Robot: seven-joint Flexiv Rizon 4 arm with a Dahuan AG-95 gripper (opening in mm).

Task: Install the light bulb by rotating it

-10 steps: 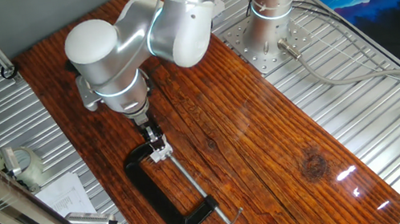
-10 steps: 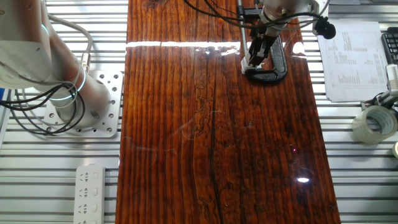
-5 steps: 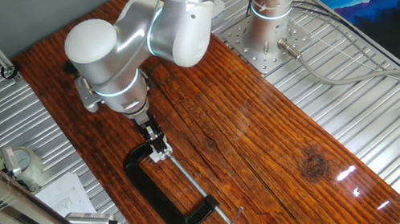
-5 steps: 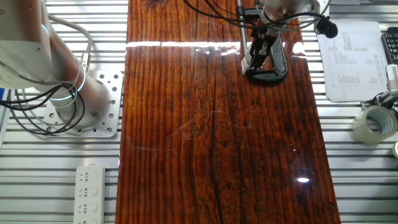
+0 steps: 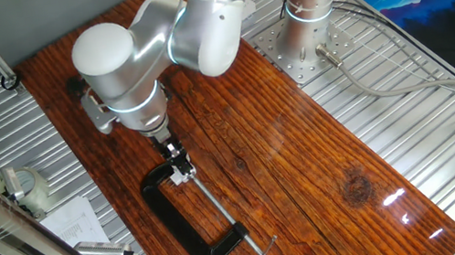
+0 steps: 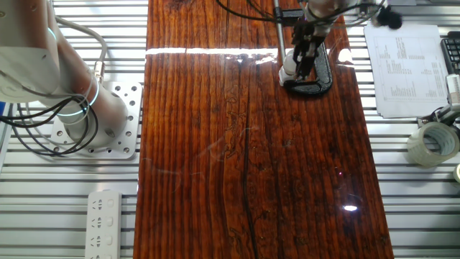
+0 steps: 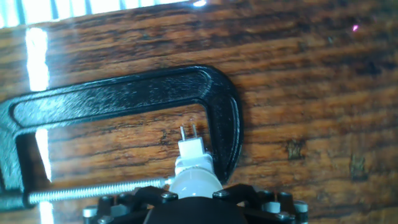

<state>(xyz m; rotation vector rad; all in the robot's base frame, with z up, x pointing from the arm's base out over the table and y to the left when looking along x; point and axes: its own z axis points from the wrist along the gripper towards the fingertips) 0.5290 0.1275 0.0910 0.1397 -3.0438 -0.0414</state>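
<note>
Inside the black C-clamp (image 7: 124, 99), end effector (image 5: 180, 166) open above the light bulb (image 7: 194, 171).

Glossy dark grained wood table (image 5: 309, 169), matt black metal C-clamp (image 7: 124, 96), smooth whitish light bulb (image 7: 194, 180).

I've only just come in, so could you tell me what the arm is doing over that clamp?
The arm's pincer is open above a small light bulb, pins pointing sideways along the wooden table. It rests inside the opening of a black C-clamp lying flat on the wood, beside the clamp's screw. A white socket shows under the bulb in the hand view, but seating is unclear.
</note>
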